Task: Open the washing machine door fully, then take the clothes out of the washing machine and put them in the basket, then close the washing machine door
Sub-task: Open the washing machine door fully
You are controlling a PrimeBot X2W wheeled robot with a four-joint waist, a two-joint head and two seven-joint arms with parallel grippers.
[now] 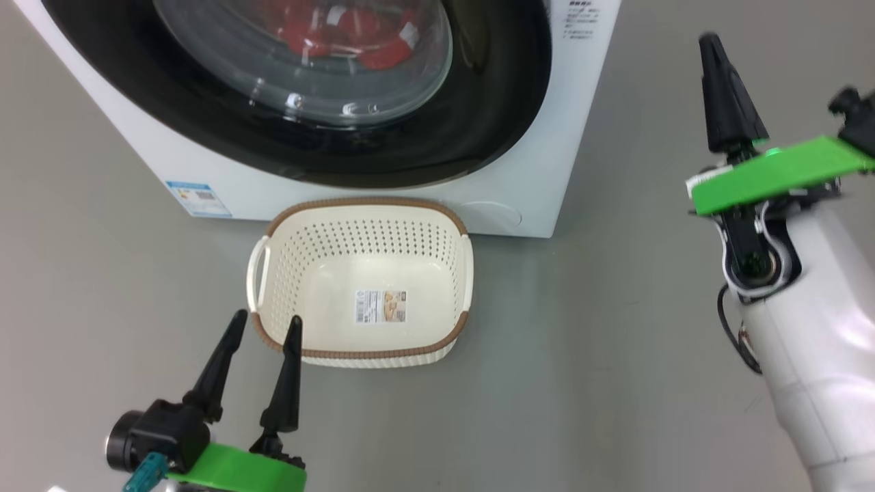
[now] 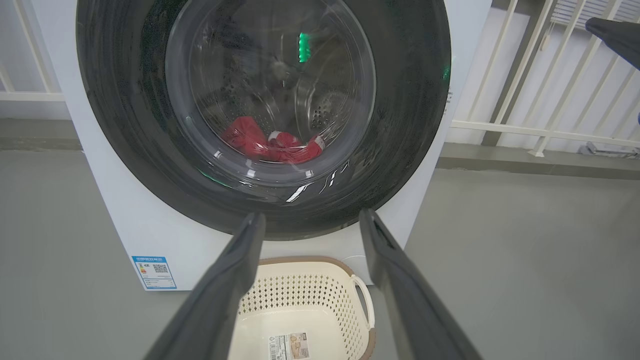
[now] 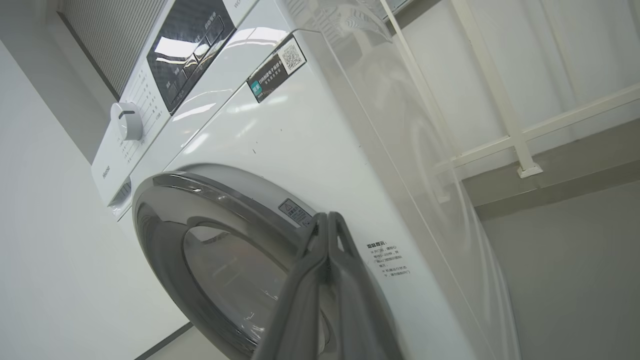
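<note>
The white washing machine [image 1: 519,178] stands ahead with its black-rimmed round door [image 1: 492,102] closed. Red clothes [image 2: 272,145] lie inside the drum behind the glass window. The cream basket [image 1: 362,225] sits on the floor right in front of the machine, with just a sticker on its bottom. My left gripper [image 1: 266,324] is open, low at the basket's near left corner, with nothing between its fingers. My right gripper [image 1: 711,41] is shut and empty, raised to the right of the machine; in the right wrist view its closed tips [image 3: 327,217] point at the door's [image 3: 165,210] right edge.
Grey floor [image 1: 615,355] spreads around the machine and basket. A white railing [image 2: 540,130] runs behind the machine on the right. The control panel and round dial [image 3: 125,120] are at the machine's top.
</note>
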